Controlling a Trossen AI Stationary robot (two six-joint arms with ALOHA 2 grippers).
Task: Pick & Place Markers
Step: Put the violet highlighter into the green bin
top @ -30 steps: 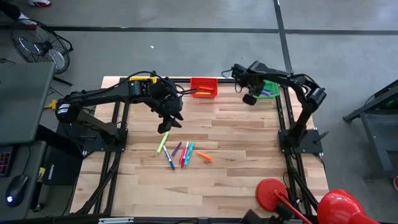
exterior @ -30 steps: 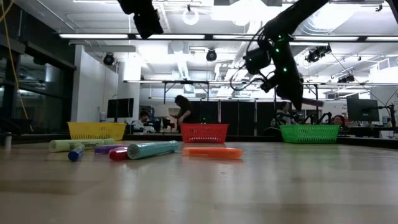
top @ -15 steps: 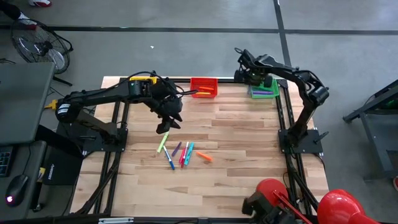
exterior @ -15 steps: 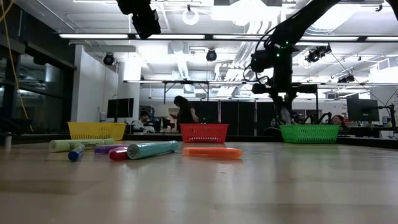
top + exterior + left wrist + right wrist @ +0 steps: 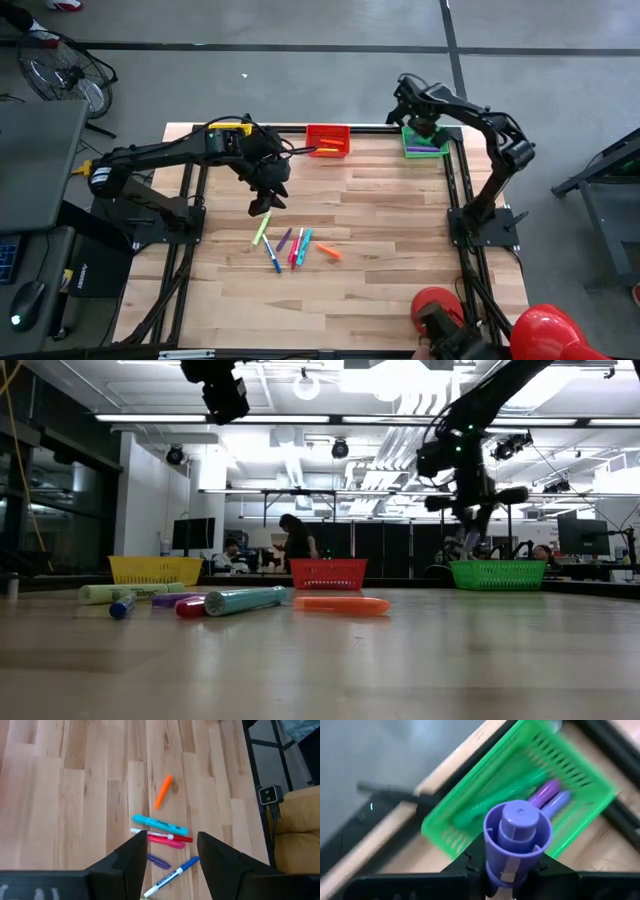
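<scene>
- Table (image 5: 400, 220): light wood planks, framed by dark rails; grey floor around it.
- Markers (image 5: 290, 246): a loose cluster lying flat near the table's middle, toward the front edge. From the low view: a pale green one (image 5: 115, 593), a blue one (image 5: 122, 605), a purple one (image 5: 170, 599), a red one (image 5: 190, 606), a teal one (image 5: 245, 600) and, a little apart, an orange one (image 5: 340, 604).
- Red basket (image 5: 327, 141): at the middle of the far edge, with orange and yellow markers inside.
- Green basket (image 5: 424, 143): at the far right corner, holding green and purple markers (image 5: 547, 795).
- Yellow basket (image 5: 155, 569): at the far left corner, largely covered by the left arm from above.
- Left claw (image 5: 167, 851): raised above the table, over the marker cluster on its far side, fingers spread, holding nothing.
- Right claw (image 5: 424, 127): raised over the green basket, clamped on a purple marker (image 5: 517, 837) that points end-on at the wrist camera.
- Room: open workshop with ceiling strip lights, dark cabinets and monitors beyond the far edge; a person (image 5: 296, 540) stands in the background behind the red basket.
- Floor extras: a fan (image 5: 65, 75) off the far left corner; red round objects (image 5: 545, 330) off the near right corner.
</scene>
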